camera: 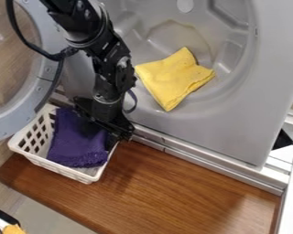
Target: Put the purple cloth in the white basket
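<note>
Hanging steeply over the right side of the white basket (62, 171), the black gripper (116, 131) is at the lower end of the arm (106, 64), which enters from the top edge, left of centre. Whether the gripper is spread, pressed together or pinching fabric cannot be told from this angle (dark parts against dark cloth). It sits right at the purple cloth (77, 144), overlapping its right part in the view; actual contact cannot be confirmed.

The purple cloth is inside the white basket, loosely folded, its near edge shaggy and bunched toward the basket's near wall. Bare latticed wall is visible to its left, and a strip of basket floor at the near right corner.

The basket is upright at the left end of the wooden table (179, 185), near the table's rounded left corner and close to its far edge, where a pale metal rail (201, 157) runs along the foot of the grey panel (235, 130).

Beyond, a yellow cloth (173, 80) lies folded in the round recess of that panel, one corner pointing down toward the rail. At upper left, a round door (46, 81) with a see-through window stands open, to the left of the arm.
</note>
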Motion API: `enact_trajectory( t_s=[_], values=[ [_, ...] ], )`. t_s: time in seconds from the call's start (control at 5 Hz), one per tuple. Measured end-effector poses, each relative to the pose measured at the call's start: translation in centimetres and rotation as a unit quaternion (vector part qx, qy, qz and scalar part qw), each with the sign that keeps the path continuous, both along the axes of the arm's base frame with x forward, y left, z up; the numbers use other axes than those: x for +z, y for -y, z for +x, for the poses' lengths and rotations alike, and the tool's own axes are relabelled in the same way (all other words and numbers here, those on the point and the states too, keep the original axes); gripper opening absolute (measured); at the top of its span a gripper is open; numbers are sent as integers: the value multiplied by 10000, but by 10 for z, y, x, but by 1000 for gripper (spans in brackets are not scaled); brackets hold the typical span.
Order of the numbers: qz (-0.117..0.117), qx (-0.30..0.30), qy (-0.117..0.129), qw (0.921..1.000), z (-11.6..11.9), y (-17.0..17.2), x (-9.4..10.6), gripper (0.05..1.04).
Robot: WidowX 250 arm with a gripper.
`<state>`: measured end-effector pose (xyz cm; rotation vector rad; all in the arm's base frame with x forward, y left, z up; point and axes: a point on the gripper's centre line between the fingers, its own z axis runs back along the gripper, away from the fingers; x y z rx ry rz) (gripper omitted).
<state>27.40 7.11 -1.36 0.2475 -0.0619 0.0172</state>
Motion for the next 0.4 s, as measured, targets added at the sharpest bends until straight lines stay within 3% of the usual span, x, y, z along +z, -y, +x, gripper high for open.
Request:
enact_trajectory(
  t_s=[0.2,0.4],
  values=[
    [6,-33,-19,10000,0,2,0,1005],
    [3,-57,-26,10000,0,2,0,1001]
  ],
)
